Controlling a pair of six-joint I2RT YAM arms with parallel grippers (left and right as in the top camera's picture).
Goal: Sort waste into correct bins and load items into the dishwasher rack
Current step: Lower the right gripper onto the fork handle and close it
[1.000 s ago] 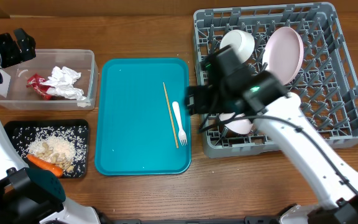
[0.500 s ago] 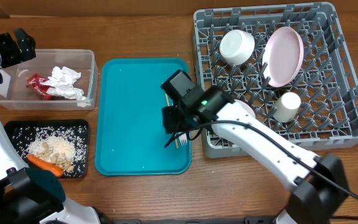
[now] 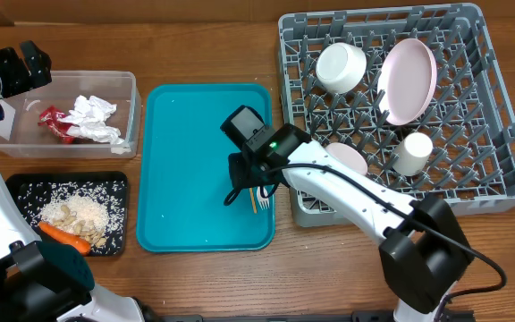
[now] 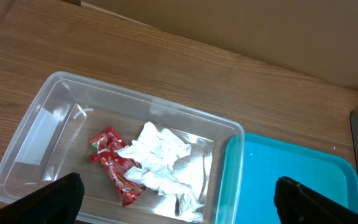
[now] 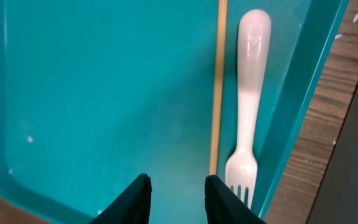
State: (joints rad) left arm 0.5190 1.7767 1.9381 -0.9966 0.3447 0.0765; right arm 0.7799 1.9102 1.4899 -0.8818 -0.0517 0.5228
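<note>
My right gripper (image 3: 242, 193) hovers low over the teal tray (image 3: 195, 161), jaws narrowed but apart, only bare tray (image 5: 104, 93) between them. The thin wooden stick (image 5: 217, 93) ends right at the right fingertip (image 5: 219, 196). The white plastic fork (image 5: 250, 93) lies just beyond it, by the tray's rim. From overhead the arm hides most of the fork (image 3: 263, 197). My left gripper (image 4: 179, 202) stands wide open above the clear tub (image 4: 135, 102), which holds a red wrapper (image 4: 114, 168) and a crumpled napkin (image 4: 160, 158).
The grey rack (image 3: 499, 192) on the right holds a white bowl (image 3: 341, 67), a pink bowl (image 3: 407, 80), a white cup (image 3: 412, 152) and another bowl (image 3: 349, 159). The black tray (image 3: 16, 183) at front left carries rice, crumbs and a carrot (image 3: 61, 234).
My right arm has swung from the rack over to the teal tray. It dropped beside the stick's near end, and its jaws narrowed. The left arm has not moved.
</note>
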